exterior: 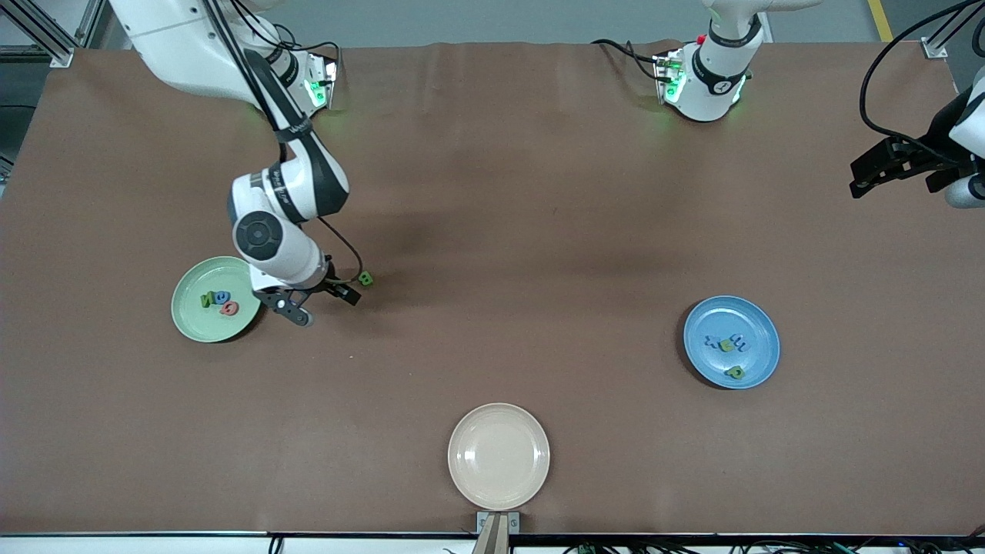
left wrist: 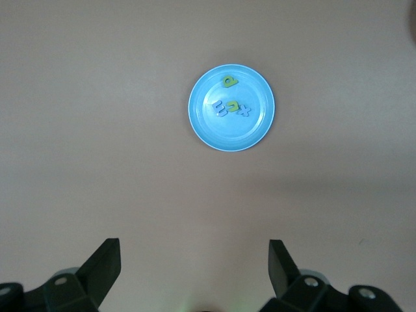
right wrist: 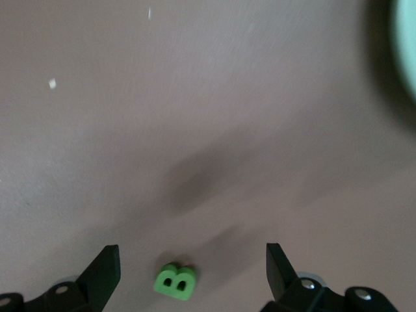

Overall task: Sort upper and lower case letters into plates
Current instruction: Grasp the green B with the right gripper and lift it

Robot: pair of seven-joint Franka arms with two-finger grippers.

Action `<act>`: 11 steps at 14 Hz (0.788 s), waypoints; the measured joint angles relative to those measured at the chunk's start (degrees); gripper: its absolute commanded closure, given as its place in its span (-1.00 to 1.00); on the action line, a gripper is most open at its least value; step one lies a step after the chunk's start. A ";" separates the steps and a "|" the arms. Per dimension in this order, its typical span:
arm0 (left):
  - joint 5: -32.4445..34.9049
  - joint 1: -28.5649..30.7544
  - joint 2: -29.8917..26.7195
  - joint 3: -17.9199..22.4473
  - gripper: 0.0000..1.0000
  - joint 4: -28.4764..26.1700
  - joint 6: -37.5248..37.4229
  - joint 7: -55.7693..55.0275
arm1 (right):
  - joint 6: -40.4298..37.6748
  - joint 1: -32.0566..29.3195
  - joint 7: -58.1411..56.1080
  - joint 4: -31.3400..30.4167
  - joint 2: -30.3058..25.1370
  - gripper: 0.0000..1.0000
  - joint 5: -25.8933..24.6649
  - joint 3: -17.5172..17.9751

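Green letter B [right wrist: 174,281] lies flat between right gripper [right wrist: 192,273] fingers [right wrist: 104,270].

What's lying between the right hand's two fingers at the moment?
A green letter B lies on the brown table between the open fingers of the right hand, touching neither; the right wrist view shows it.

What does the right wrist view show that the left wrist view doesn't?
Only the right wrist view shows the green letter B lying on the brown table between the open fingers of the right hand, plus an edge of the mint plate. Only the left wrist view shows the blue plate holding four letters, with the left hand open. Both show bare brown tabletop.
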 measured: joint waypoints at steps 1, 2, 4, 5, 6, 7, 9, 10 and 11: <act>0.00 0.01 0.00 0.01 -0.99 -0.03 0.03 0.00 | 0.58 1.49 1.98 -0.08 0.56 -0.99 0.02 0.00; 0.00 0.01 0.00 0.02 -0.99 -0.04 0.05 0.00 | 0.64 2.85 3.36 -0.07 0.65 -0.99 0.03 0.01; 0.00 0.01 0.01 0.03 -0.99 -0.08 0.40 0.00 | 0.61 4.43 4.37 -0.11 0.65 -0.99 0.06 -0.02; 0.00 0.02 0.03 0.04 -0.99 -0.18 1.02 0.00 | 0.60 4.75 4.46 -0.20 0.69 -0.99 0.07 -0.02; 0.00 0.02 0.06 0.04 -0.99 -0.25 1.43 0.00 | 0.61 4.81 4.48 -0.29 0.84 -0.99 0.07 -0.04; 0.00 0.04 0.06 0.06 -0.99 -0.25 1.62 0.00 | 0.63 4.81 4.48 -0.32 1.12 -0.99 0.07 -0.17; 0.00 0.08 0.05 0.30 -0.99 -0.24 1.87 0.00 | 0.69 4.81 4.48 -0.34 1.98 -0.99 0.07 -0.44; 0.00 0.10 0.03 0.45 -0.99 -0.22 1.93 0.00 | 0.74 4.80 4.53 -0.36 2.45 -0.98 0.07 -0.51; 0.00 0.10 -0.02 0.55 -0.99 -0.17 1.95 0.00 | 0.82 4.81 4.66 -0.37 2.87 -0.92 0.07 -0.51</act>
